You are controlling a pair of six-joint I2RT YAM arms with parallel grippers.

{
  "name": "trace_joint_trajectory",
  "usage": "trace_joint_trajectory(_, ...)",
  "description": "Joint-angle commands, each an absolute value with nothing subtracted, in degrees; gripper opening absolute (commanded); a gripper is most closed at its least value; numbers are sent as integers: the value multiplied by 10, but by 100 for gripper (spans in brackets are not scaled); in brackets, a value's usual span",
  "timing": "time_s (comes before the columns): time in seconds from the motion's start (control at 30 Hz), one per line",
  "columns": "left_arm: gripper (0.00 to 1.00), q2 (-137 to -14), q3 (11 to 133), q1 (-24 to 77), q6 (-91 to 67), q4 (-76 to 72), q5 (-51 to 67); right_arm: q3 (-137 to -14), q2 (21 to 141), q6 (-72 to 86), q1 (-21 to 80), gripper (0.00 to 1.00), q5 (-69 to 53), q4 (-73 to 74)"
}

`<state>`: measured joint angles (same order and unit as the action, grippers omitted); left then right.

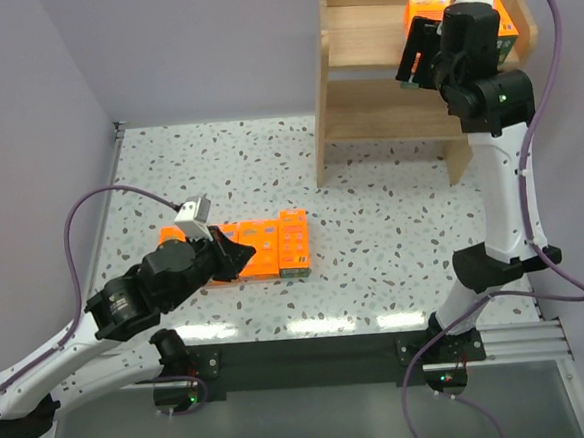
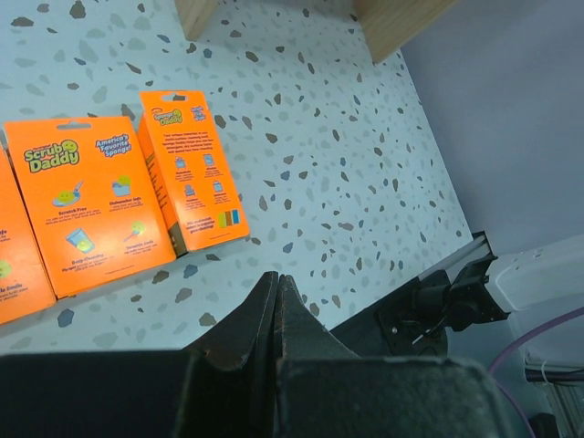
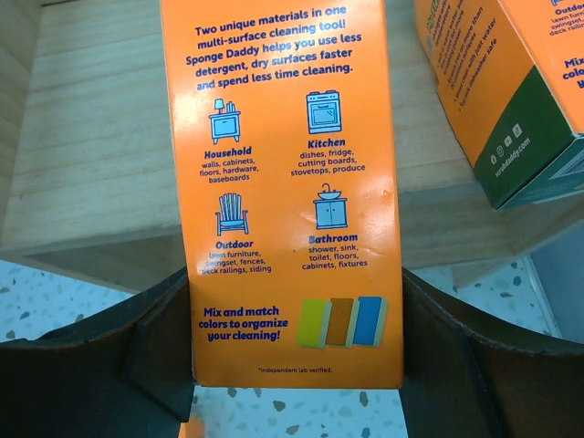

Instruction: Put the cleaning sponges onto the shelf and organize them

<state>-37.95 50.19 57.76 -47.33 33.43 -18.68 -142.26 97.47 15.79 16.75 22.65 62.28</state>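
The right arm (image 1: 499,164) rises closest to the overhead camera. Its right gripper (image 1: 416,55) is at the front of the shelf (image 1: 372,73), level with the upper tier, at the far right of the table (image 1: 392,222). The shelved packs (image 1: 425,4), bright orange, show behind the wrist and are partly hidden by it. At lower left, the left gripper (image 1: 232,255) is over the left end of a row of packs (image 1: 274,245) lying on the table, well apart from the shelf.

In the left wrist view, that gripper's dark fingers (image 2: 265,310) are pressed together with nothing between them, above the speckled top. Beyond the tips lies a flat pack (image 2: 96,201). Just beside it is a narrow-face pack (image 2: 192,169), and part of a third pack (image 2: 14,274) shows at the left edge.

In the right wrist view, the right gripper's jaws stand wide and clasp a held pack (image 3: 292,182) by its two long sides, the printed face toward the lens. The held pack is in front of the shelf's wooden board. On that board to the right stands a green-banded pack (image 3: 511,91), apart from the held one.
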Motion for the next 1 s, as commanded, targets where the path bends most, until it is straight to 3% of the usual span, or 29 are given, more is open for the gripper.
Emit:
trace_joint_trajectory(0.0, 0, -372, 521, 576, -463, 308, -186, -1432, 953, 121, 156, 0, 186, 587)
trace_joint_trajectory(0.23, 0, -375, 519, 576, -461, 302, -189, -1464, 986, 106, 112, 1, 156, 584)
trace_joint_trajectory(0.47, 0, -384, 518, 576, -455, 298, -188, -1472, 1010, 105, 85, 10, 135, 573)
trace_joint_trajectory(0.53, 0, -385, 516, 576, -454, 297, -190, -1474, 1017, 106, 73, 19, 121, 569)
trace_joint_trajectory(0.57, 0, -385, 517, 576, -454, 296, -190, -1475, 1020, 107, 69, 29, 119, 567)
trace_joint_trajectory(0.63, 0, -386, 517, 576, -453, 295, -191, -1483, 1034, 109, 62, 35, 118, 566)
trace_joint_trajectory(0.67, 0, -386, 516, 576, -453, 296, -191, -1484, 1037, 111, 59, 43, 119, 562)
trace_joint_trajectory(0.8, 0, -386, 516, 576, -454, 298, -192, -1503, 1053, 113, 53, 53, 124, 542)
trace_joint_trajectory(0.87, 0, -388, 516, 576, -454, 297, -193, -1507, 1056, 114, 51, 69, 130, 531)
trace_joint_trajectory(0.97, 0, -390, 518, 576, -454, 297, -195, -1508, 1059, 113, 51, 81, 138, 521)
